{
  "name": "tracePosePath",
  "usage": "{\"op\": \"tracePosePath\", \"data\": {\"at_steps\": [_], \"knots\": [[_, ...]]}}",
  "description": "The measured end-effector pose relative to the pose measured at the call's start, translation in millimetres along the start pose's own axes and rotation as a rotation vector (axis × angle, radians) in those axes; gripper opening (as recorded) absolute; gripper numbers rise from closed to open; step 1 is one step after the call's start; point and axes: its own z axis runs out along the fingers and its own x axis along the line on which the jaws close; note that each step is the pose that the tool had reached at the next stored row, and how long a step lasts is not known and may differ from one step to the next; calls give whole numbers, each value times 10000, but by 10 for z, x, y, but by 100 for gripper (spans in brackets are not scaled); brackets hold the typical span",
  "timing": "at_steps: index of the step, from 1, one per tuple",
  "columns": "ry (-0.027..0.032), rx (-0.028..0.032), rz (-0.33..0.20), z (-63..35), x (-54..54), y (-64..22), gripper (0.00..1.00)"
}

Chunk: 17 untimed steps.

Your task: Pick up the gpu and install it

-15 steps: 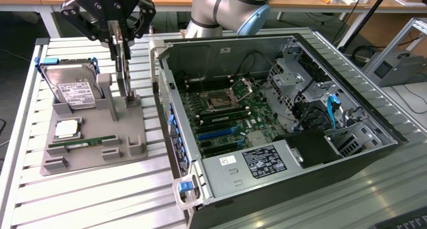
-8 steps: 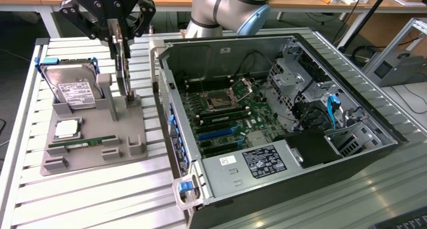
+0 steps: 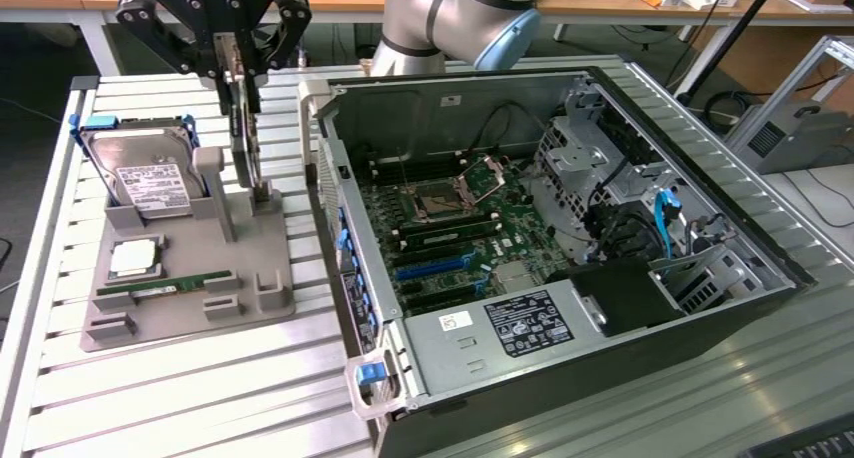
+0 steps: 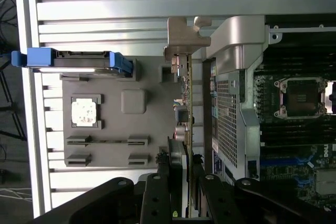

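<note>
Closest to the wrist camera, the gripper [image 4: 180, 181] has its jaws clamped on the upper end of the gpu [image 4: 188, 95], one on each flat face. The card stands upright, its long axis running straight down from the jaws, with the silver bracket [image 4: 184, 34] at the end away from them. Its lower end hangs in the air above the grey holder [image 3: 174, 313] on the worktop [image 3: 200, 408]. The open computer case [image 3: 441, 103] lies just beside it, to the exterior view's right, motherboard [image 3: 447, 233] facing up.
</note>
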Motion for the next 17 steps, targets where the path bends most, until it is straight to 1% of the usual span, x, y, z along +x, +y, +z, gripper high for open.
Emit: {"op": "tracePosePath", "data": {"at_steps": [17], "knots": [[0, 0, 0, -76, -2, 0, 27]]}}
